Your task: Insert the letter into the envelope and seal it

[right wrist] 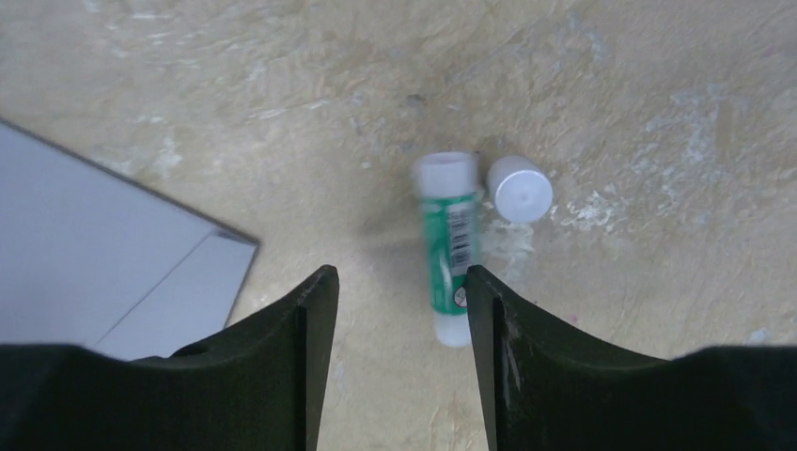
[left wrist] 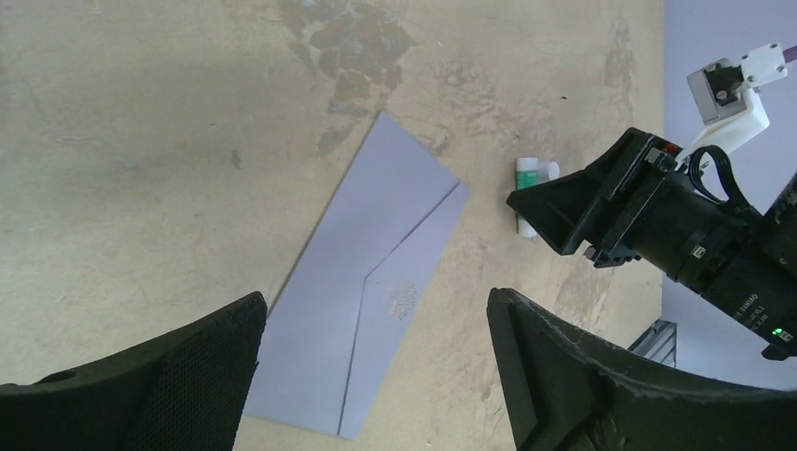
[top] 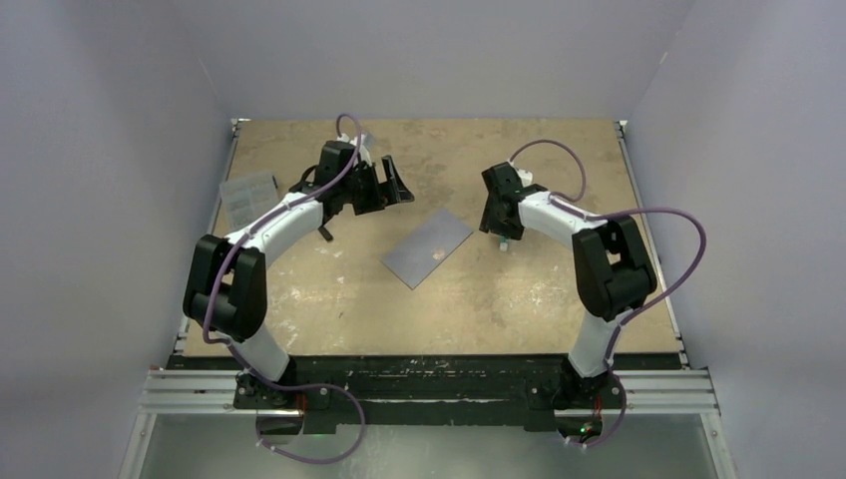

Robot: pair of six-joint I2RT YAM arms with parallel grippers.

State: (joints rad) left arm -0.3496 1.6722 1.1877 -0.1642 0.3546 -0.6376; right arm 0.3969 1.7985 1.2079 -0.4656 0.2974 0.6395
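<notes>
The grey-blue envelope [top: 427,247] lies flat in the middle of the table, its pointed flap folded down and a pale smear near the flap's tip [left wrist: 402,299]. A corner of the envelope [right wrist: 103,244] also shows in the right wrist view. The letter is hidden. My left gripper [top: 384,190] hovers open just left of and above the envelope [left wrist: 376,282], nothing between its fingers [left wrist: 554,376]. My right gripper [right wrist: 399,274] is closing, half open, to the right of the envelope, over a green glue stick [right wrist: 449,249] lying on the table by its right fingertip.
The glue stick's white cap [right wrist: 520,188] lies loose beside the stick. A clear ribbed plastic box [top: 247,197] sits at the table's left edge behind the left arm. Grey walls close in the table on three sides.
</notes>
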